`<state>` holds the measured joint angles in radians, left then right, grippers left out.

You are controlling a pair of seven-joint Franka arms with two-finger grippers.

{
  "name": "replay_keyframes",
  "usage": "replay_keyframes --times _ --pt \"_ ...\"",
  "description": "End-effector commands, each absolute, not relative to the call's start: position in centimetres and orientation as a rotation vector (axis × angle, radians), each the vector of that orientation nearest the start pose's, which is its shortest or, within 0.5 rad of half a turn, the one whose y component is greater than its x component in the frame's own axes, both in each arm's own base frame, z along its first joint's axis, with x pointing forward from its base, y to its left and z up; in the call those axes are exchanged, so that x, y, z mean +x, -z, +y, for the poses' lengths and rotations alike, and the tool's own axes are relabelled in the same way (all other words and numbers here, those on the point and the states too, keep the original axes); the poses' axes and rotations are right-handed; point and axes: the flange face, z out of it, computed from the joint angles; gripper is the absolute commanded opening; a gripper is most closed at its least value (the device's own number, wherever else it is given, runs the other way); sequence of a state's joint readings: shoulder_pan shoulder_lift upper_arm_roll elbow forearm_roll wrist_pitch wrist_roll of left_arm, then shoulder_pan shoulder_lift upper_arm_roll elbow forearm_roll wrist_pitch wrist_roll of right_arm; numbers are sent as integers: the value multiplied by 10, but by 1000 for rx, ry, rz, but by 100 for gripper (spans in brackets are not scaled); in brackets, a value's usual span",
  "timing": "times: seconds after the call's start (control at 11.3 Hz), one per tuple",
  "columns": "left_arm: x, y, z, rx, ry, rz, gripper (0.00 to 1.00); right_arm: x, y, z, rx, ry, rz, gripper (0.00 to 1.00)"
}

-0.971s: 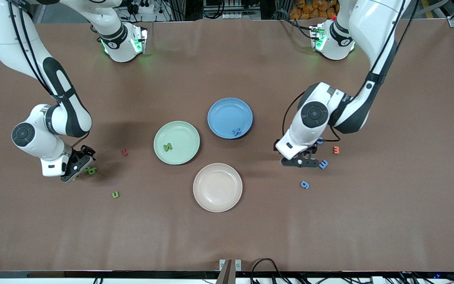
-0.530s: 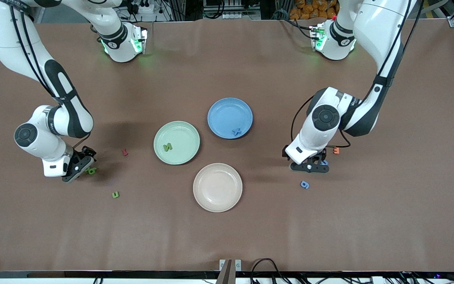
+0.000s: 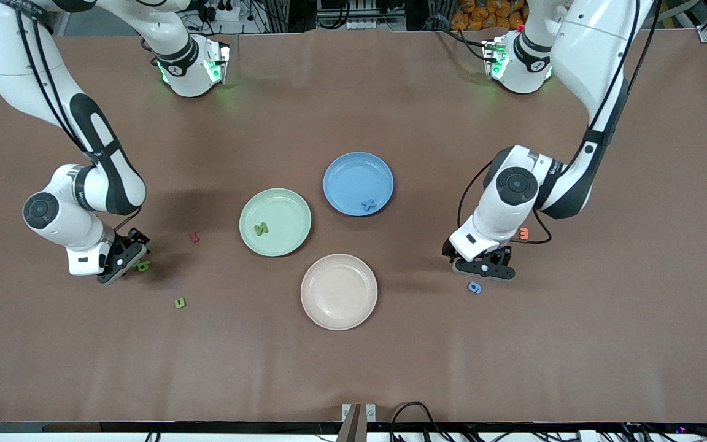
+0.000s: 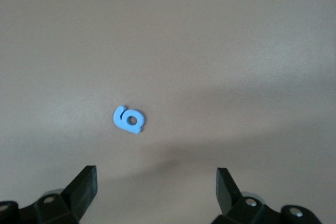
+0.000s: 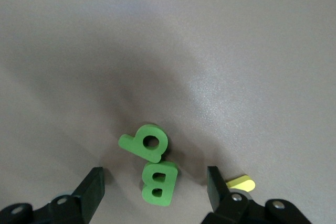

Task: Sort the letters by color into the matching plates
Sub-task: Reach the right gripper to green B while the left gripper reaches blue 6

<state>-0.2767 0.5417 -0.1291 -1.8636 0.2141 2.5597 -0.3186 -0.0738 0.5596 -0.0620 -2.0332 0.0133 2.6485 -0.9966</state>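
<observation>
My right gripper is low at the table, open, its fingers astride a green B with a gap on each side. A green 6-shaped digit touches the B and shows beside the right gripper as a green digit. Another green letter lies nearer the front camera. The mint green plate holds a green N. The blue plate holds a blue X. My left gripper hangs open beside a blue 9, seen as a blue digit ahead of the left gripper.
A beige plate lies nearer the front camera than the two coloured plates. A red letter lies between the right gripper and the green plate. An orange letter sits by the left arm. A yellow piece pokes out by one right finger.
The left arm has swung toward the front camera and now covers the blue letters it was beside, ending close to the blue 9. The right gripper has stayed at the green letters.
</observation>
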Motion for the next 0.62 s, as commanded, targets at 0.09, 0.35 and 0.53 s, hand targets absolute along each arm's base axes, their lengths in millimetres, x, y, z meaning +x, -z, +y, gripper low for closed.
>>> replay_keyframes --times 0.09,0.35,0.53 --pt "616 -211 -232 -3027 305 592 100 596 -170 -87 -2897 65 -1354 77" --pt "623 -202 -212 -3010 284 638 100 596 -170 -90 -2899 65 -1349 66" --pt "626 -200 -206 -3020 280 628 97 596 -170 -90 -2899 65 -1349 61"
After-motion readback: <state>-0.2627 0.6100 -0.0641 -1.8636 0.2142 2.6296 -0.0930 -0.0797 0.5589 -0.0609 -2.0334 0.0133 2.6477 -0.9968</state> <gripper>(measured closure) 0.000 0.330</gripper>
